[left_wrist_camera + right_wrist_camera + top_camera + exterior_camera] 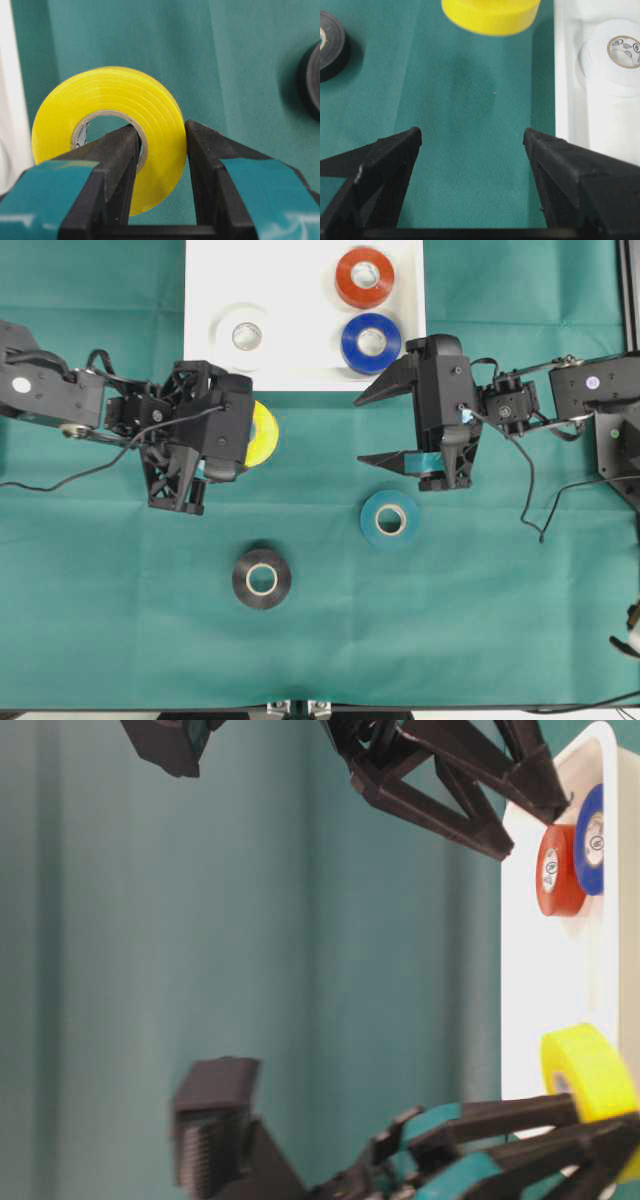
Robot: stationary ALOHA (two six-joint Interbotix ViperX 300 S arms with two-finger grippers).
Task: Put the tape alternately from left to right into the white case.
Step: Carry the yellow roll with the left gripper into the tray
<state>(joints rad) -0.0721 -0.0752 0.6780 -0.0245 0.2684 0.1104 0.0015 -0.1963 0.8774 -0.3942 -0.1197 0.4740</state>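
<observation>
I see the glossy yellow tape roll (107, 132) pinched through its pale core by my left gripper (160, 150), one finger inside the hole and one outside the wall, lifted off the green cloth (120, 600) just short of the front rim of the shallow white plastic case (300, 350). Inside that case lie the white roll (246, 336), the red-orange roll (364, 277) and the blue roll (371, 342). My right gripper (385, 425) hangs with its jaws spread wide and empty beside the case's right front corner. Nearer me than the case, the teal roll (389, 519) and black roll (261, 578) rest flat on the cloth.
</observation>
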